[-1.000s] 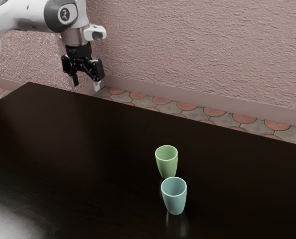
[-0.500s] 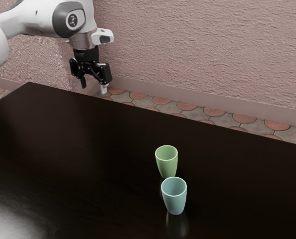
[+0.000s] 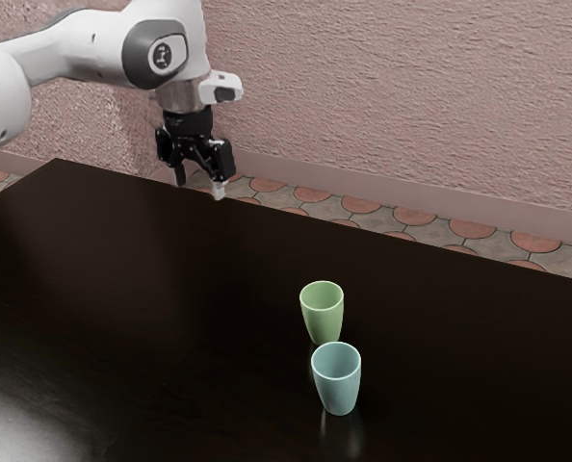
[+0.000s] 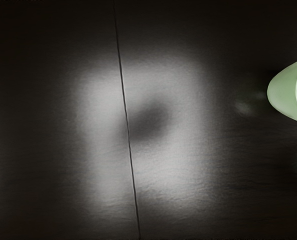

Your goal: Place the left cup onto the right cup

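Two cups stand upright on the dark table point(image 3: 122, 289). The green cup point(image 3: 322, 310) is farther back, and the blue cup point(image 3: 336, 377) stands just in front of it, slightly to the exterior view's right. My gripper point(image 3: 199, 185) hangs high over the table's far edge, well to the exterior view's left of both cups. It is open, pointing down, with nothing between its fingers. In the wrist view the green cup point(image 4: 288, 90) pokes in at the edge, off to one side of my hand.
A pink rough wall with a baseboard point(image 3: 411, 192) and a tiled floor point(image 3: 440, 226) lie behind the table. A thin seam point(image 4: 126, 125) runs across the tabletop under my hand, through a bright reflection.
My arm has swung toward the exterior view's right and dropped a little, bringing the open gripper nearer the cups. Neither cup has moved.
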You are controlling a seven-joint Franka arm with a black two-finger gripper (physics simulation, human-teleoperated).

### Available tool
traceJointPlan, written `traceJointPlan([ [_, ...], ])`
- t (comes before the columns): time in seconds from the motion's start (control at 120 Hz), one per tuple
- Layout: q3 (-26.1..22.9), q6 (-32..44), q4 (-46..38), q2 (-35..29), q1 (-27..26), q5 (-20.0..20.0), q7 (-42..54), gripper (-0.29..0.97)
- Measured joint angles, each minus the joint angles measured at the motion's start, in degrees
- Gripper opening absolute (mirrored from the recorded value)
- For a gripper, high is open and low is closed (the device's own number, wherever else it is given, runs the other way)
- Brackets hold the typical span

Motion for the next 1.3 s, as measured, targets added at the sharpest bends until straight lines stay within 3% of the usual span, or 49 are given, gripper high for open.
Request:
traceJointPlan([
  [0.892,0.1,4.1,-4.7,-0.3,-7.6,0.0,-0.3,0.66],
  [1.3,0.0,4.3,-4.3,0.9,-9.6,-1.1,-7.4,0.66],
])
